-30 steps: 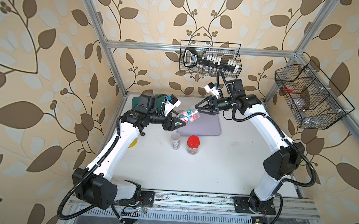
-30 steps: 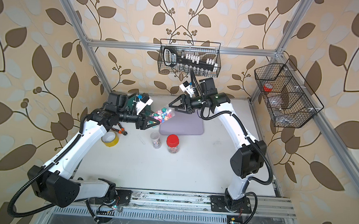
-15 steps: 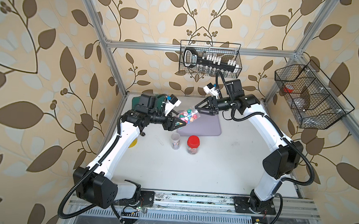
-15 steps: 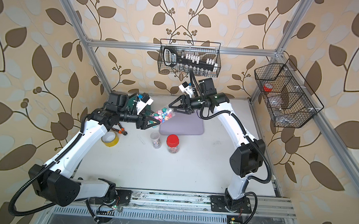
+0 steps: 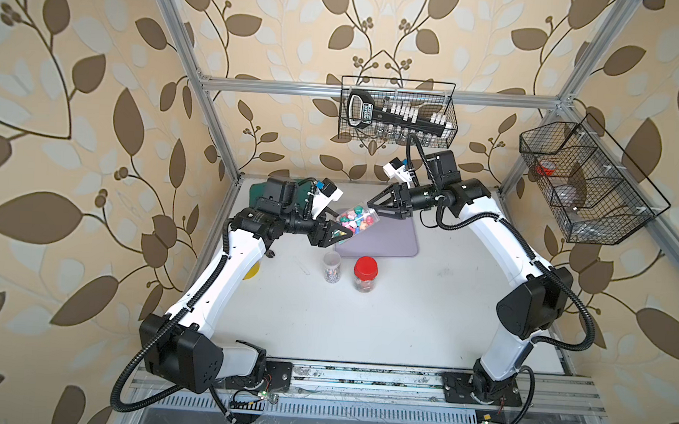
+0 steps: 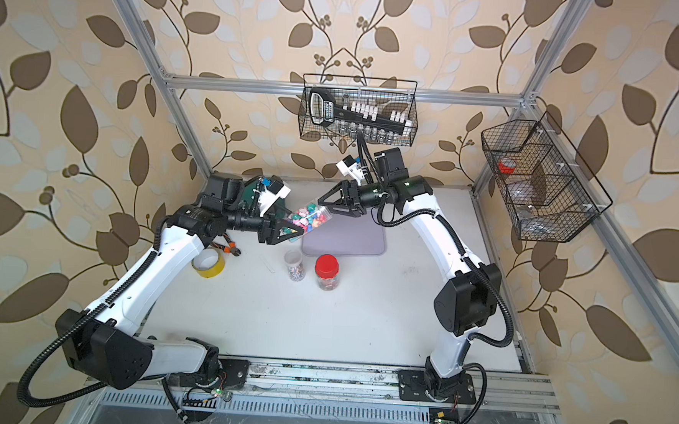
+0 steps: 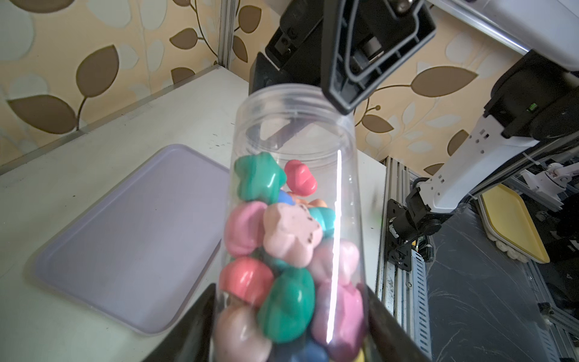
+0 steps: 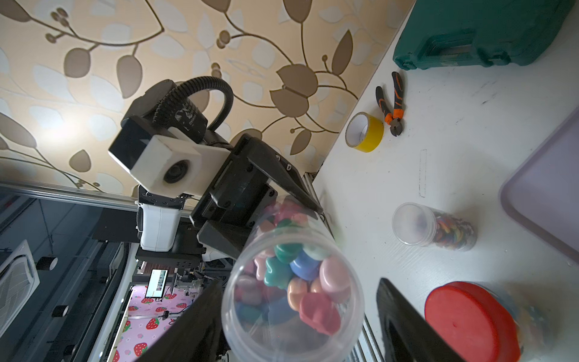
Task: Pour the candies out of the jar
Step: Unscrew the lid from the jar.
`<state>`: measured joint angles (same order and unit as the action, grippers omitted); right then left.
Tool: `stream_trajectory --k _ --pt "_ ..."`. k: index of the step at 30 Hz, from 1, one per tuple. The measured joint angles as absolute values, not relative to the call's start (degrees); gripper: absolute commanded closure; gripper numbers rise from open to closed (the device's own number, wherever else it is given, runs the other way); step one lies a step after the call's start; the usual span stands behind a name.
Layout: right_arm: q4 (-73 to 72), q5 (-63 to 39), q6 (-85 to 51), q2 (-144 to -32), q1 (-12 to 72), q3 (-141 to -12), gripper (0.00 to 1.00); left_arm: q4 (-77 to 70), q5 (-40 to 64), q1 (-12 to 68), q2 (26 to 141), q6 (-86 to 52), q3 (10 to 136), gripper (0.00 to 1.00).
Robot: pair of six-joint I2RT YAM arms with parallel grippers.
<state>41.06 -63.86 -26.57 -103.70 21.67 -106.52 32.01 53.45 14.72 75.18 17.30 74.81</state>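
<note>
A clear jar (image 5: 355, 220) (image 6: 309, 220) hangs tilted above the near left corner of the purple tray (image 5: 392, 239). It is packed with pastel star-shaped candies (image 7: 288, 232) (image 8: 300, 275). My left gripper (image 5: 338, 233) (image 7: 289, 319) is shut on the jar's lower body. The jar's mouth (image 8: 294, 301) points at my right gripper (image 5: 371, 207) (image 8: 297, 313). That gripper is open and straddles the rim, with one finger close against the rim and a gap at the other finger. I see no lid on the mouth.
Near the tray's front edge stand a red-lidded jar (image 5: 365, 273) and a small clear jar (image 5: 332, 266) of coloured bits. Yellow tape (image 6: 208, 262) and pliers (image 6: 228, 247) lie at the left. A green case (image 8: 479, 31) sits at the back left. Wire baskets (image 5: 399, 112) hang on the walls.
My right gripper's jaws have narrowed a little around the jar's mouth. The left arm and the jar have stayed where they were.
</note>
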Motion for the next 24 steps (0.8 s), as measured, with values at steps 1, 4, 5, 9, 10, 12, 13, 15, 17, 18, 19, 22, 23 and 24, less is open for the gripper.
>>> stream_trajectory --k 1,4,5,9,10,12,13,15,17,18,19,22,23,24 --pt "41.1 -63.9 -26.5 -103.7 21.8 -106.5 0.26 31.8 53.6 14.7 75.2 17.2 74.8 0.43" --pt "41.2 -63.9 -26.3 -103.7 21.9 -106.5 0.27 31.7 53.8 14.7 75.2 16.9 74.8 0.43" --pt "41.3 -63.9 -26.3 -103.7 21.9 -106.5 0.28 31.7 53.8 14.7 75.3 16.9 74.8 0.43" --pt "41.5 -63.8 -26.1 -103.7 21.9 -106.5 0.29 31.7 53.8 14.7 75.4 16.5 74.8 0.43" --pt "41.5 -63.8 -25.9 -103.7 21.9 -106.5 0.28 31.7 53.8 14.7 75.4 16.5 74.8 0.43" --pt "41.5 -63.8 -25.8 -103.7 21.9 -106.5 0.28 31.7 53.8 14.7 75.4 16.4 74.8 0.43" --pt "41.5 -63.8 -25.6 -103.7 21.9 -106.5 0.28 31.7 53.8 14.7 75.4 16.4 74.8 0.43" --pt "41.5 -63.7 -25.4 -103.7 21.9 -106.5 0.28 31.7 53.8 14.7 75.4 16.4 74.8 0.43" --pt "41.5 -63.5 -25.0 -103.7 21.9 -106.5 0.28 31.7 53.8 14.7 75.4 16.4 74.8 0.43" --pt "41.5 -63.4 -24.8 -103.7 21.9 -106.5 0.28 31.8 53.8 14.7 75.5 16.3 74.8 0.43" --pt "41.5 -63.3 -24.6 -103.7 21.9 -106.5 0.28 31.8 53.8 14.7 75.5 16.3 74.8 0.43" --pt "41.5 -63.0 -24.1 -103.7 21.9 -106.5 0.29 31.9 53.8 14.7 75.5 16.3 74.8 0.43" --pt "41.5 -62.9 -24.1 -103.7 21.9 -106.5 0.29 31.9 53.8 14.7 75.5 16.3 74.8 0.43" --pt "41.5 -62.9 -23.9 -103.7 21.9 -106.5 0.29 31.9 53.8 14.7 75.5 16.3 74.8 0.43"
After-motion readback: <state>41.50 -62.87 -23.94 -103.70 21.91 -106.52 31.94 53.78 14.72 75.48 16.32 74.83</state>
